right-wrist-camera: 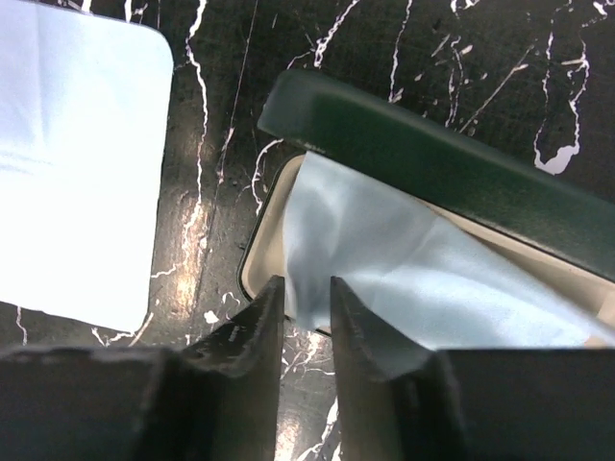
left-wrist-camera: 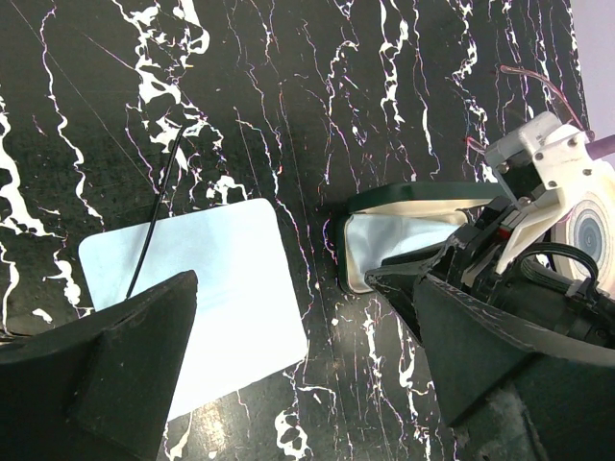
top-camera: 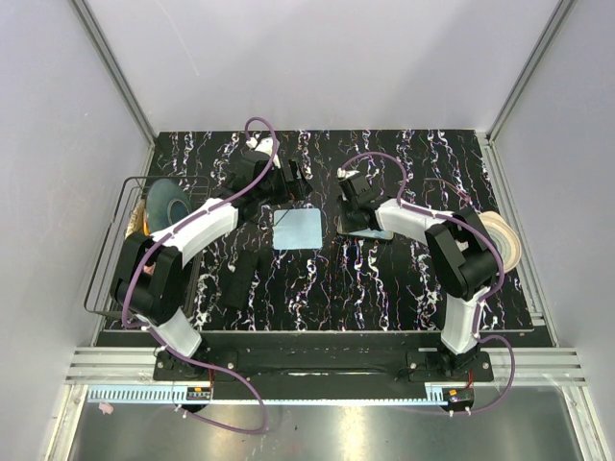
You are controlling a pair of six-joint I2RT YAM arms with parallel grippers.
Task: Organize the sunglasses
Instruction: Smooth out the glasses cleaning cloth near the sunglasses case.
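Your right gripper (right-wrist-camera: 306, 293) stands over one end of the open green case (right-wrist-camera: 432, 158), jaws parted by only a narrow gap, and the edge of the blue cloth (right-wrist-camera: 404, 279) tucked inside the case lies in that gap. The gap looks too wide to pinch so thin a sheet, so treat this gripper as holding nothing. The case lies straight ahead of its fingers, with the long axis slanting across the wrist view from upper left to lower right and the lid raised on the far side. From above it sits right of the table's middle, under the right arm, so that arm is the nearer one for any work on the lid. Your left gripper (left-wrist-camera: 303, 298) is spread wide and empty above the flat pale cloth (left-wrist-camera: 192, 288) on the black marbled table (top-camera: 404, 288), the case off to its right. Only a thin dark temple arm of the sunglasses can be picked out, across the pale cloth under the left gripper: whether any others lie under the cloth in the case or inside the black case (top-camera: 252, 279) by the left arm cannot be told
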